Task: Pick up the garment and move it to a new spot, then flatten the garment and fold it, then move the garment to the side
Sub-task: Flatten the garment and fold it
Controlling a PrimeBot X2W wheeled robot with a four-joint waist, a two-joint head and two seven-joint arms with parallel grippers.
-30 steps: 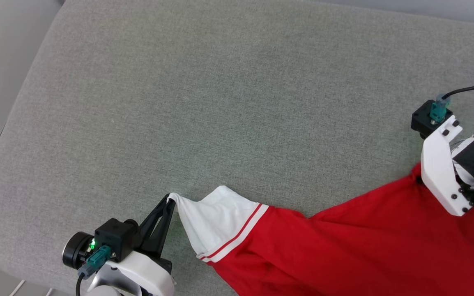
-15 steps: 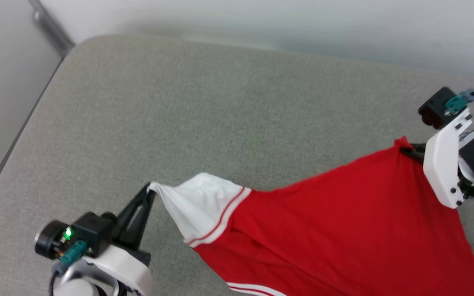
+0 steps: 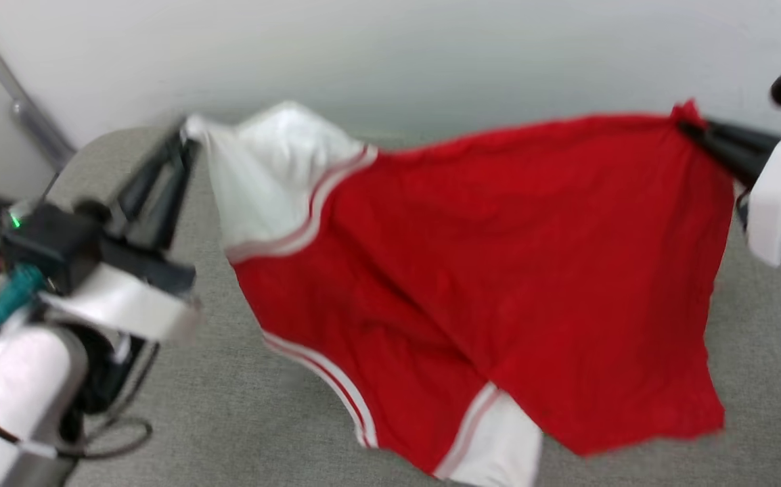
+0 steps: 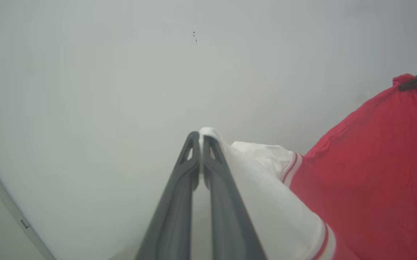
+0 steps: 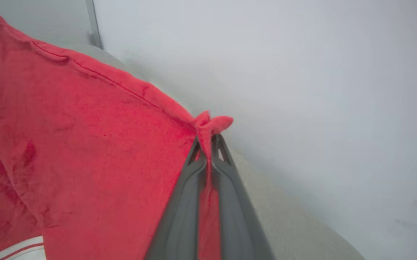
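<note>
The garment (image 3: 485, 270), a red shirt with white striped-trim sleeves, hangs spread in the air between my two grippers above the grey cushion (image 3: 255, 419). My left gripper (image 3: 186, 138) is shut on the tip of the white sleeve (image 4: 262, 187) at the upper left. At the upper right, my right gripper (image 3: 692, 128) is shut on a red corner (image 5: 208, 124) of the cloth. The lower sleeve (image 3: 492, 446) droops toward the cushion. No lettering shows on the side facing me.
A pale wall (image 3: 431, 54) rises behind the cushion. A grey vertical strip (image 3: 18, 108) runs down the wall at the far left. The left arm's cable (image 3: 99, 439) loops at the lower left.
Both grippers have lifted the garment off the cushion and stretched it wide. The right gripper closed on the red corner. The head camera has tilted upward, bringing the wall into view.
</note>
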